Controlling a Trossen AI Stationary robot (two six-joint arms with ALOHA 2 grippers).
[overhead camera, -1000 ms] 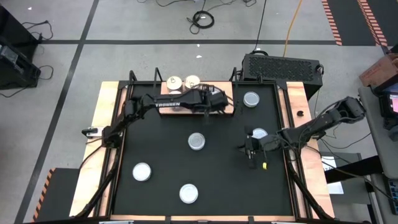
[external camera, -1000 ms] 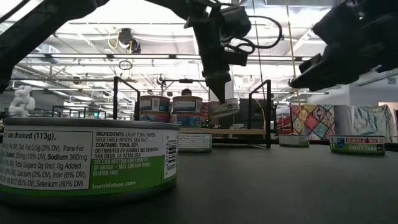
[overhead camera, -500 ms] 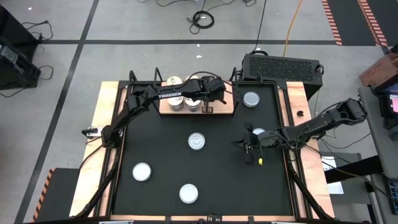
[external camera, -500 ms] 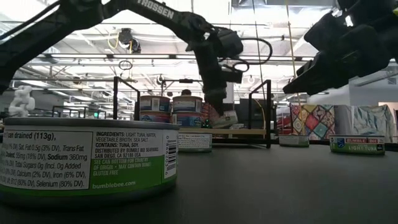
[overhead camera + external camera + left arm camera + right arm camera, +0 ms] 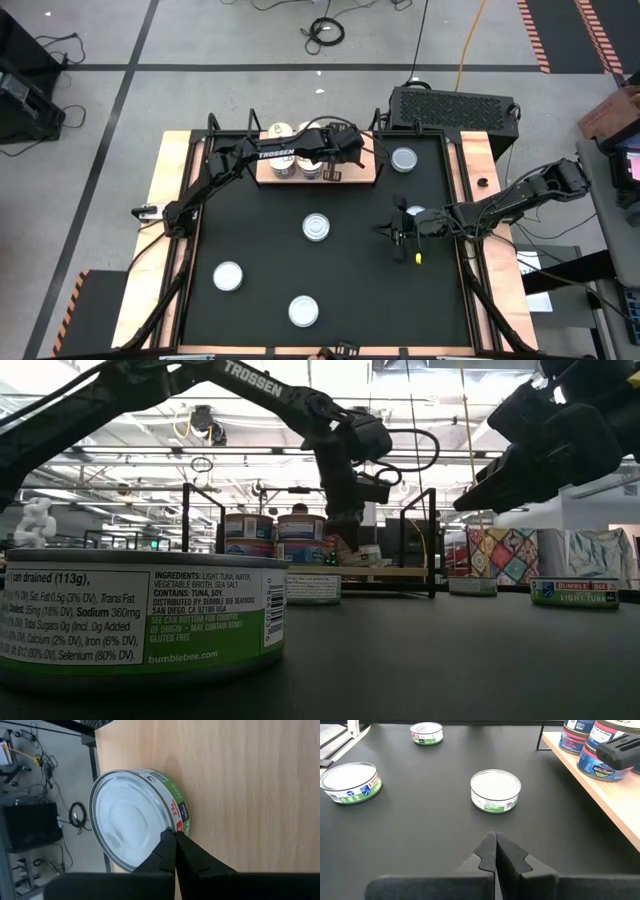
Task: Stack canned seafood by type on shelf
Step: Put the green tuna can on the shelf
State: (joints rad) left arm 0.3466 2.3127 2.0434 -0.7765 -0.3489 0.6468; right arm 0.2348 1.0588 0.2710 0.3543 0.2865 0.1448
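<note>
The shelf (image 5: 362, 172), a light wooden board with black rods, stands at the table's far edge. Two short stacks of blue-and-pink tins (image 5: 275, 535) stand on its left half. My left gripper (image 5: 334, 172) reaches over the board, shut on a green-labelled tin (image 5: 132, 817) with a plain silvery top, just right of the stacks. This tin (image 5: 364, 554) sits low at the board; I cannot tell whether it rests on it. My right gripper (image 5: 402, 238) hovers shut over the table's right side, holding nothing. My left gripper pinches the tin's top rim (image 5: 172, 827) between its two fingers, one on the lid side and one on the label side. The fingers slant down from the table's left and near side. The tin is tilted, its lower edge at the wooden board (image 5: 250, 795).
Loose tins lie on the black tabletop: one at the centre (image 5: 316, 227), two near the front (image 5: 228, 276) (image 5: 303, 311), one beside the shelf's right end (image 5: 404, 159), one under my right arm (image 5: 417, 214). A black box (image 5: 455, 105) stands behind the table.
My left gripper has carried the tin toward the far edge and down, from above the shelf to the board's surface beside the stacks, rolling slightly. The tin has stayed tilted, held by its rim.
</note>
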